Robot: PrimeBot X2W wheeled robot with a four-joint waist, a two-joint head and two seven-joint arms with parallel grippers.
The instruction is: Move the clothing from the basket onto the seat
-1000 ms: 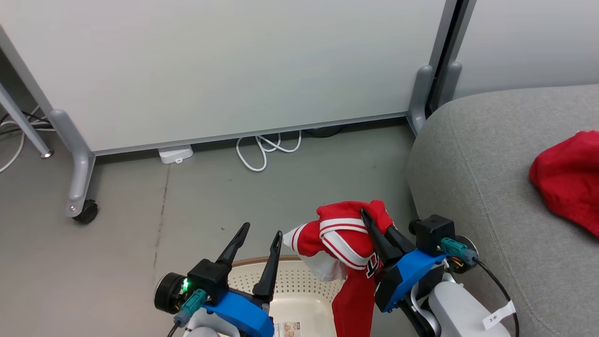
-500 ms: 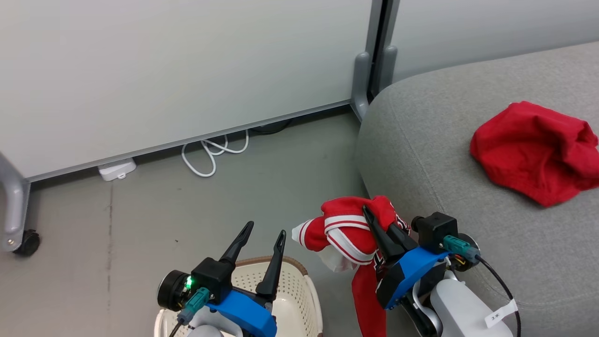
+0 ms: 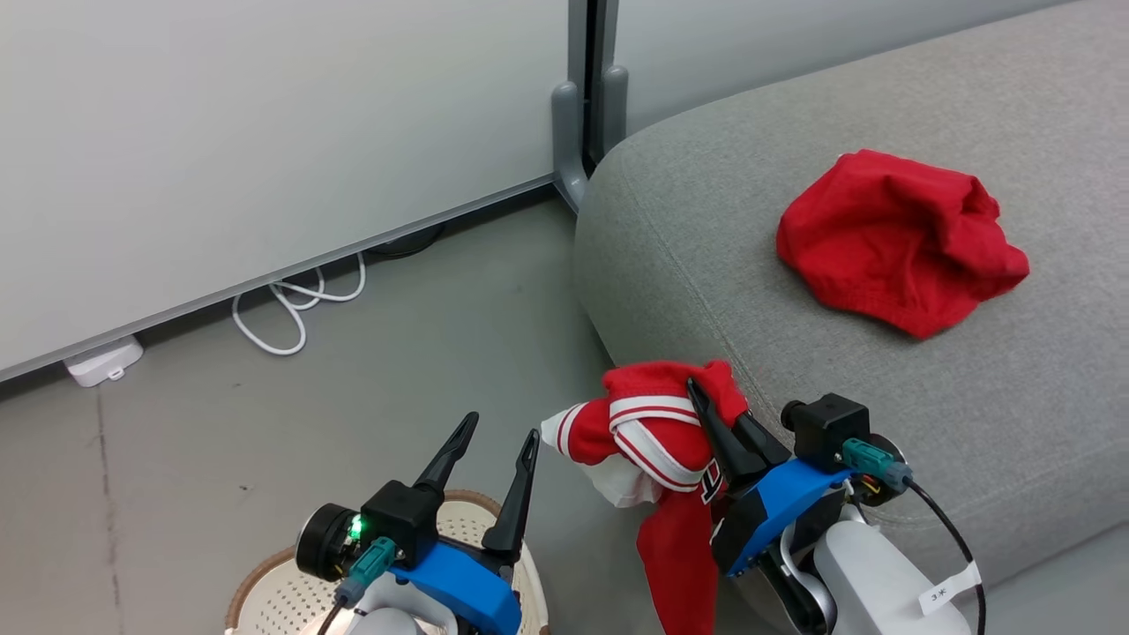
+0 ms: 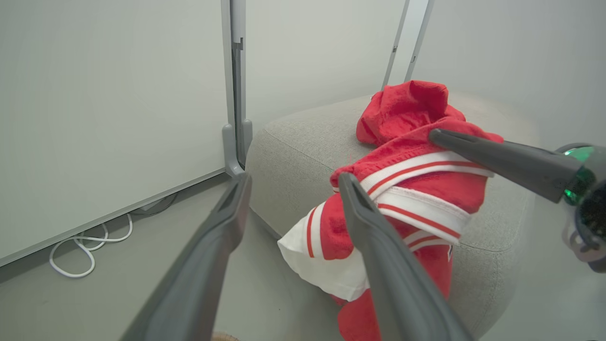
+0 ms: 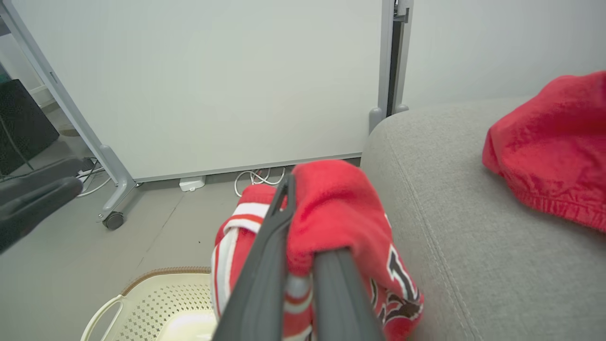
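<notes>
- Far left, a white cable point(image 3: 295, 304) lay looped on the floor point(image 3: 397, 353) at the foot of the partition panel point(image 3: 265, 132), well out of either arm's way.
- The basket point(image 3: 282, 604) sat on the floor under the left arm, apart from the seat's corner. The bit of its inside I could see was bare, so I'd guess nothing more was in it.
- Over the basket's rim the left gripper point(image 3: 502, 425) hung with fingers spread wide and nothing between them. It looked spare, I reckoned, and clear of the load's path.
- The striped red garment point(image 3: 657, 423) was pinched at a bunched fold by the right gripper point(image 3: 710, 410), fingers clamped tight on the cloth. Its tail dangled just beside the seat's near edge, over the floor, not yet on the cushion. That high pinch probably served to carry the tail clear of the ground.
- The seat point(image 3: 882, 423) had plenty of bare grey between its rounded corner and the other red garment point(image 3: 895, 234), which lay crumpled well in from the near edge.
- One snag, to my eye: the hanging tail could drag on that rounded edge unless lifted over.
</notes>
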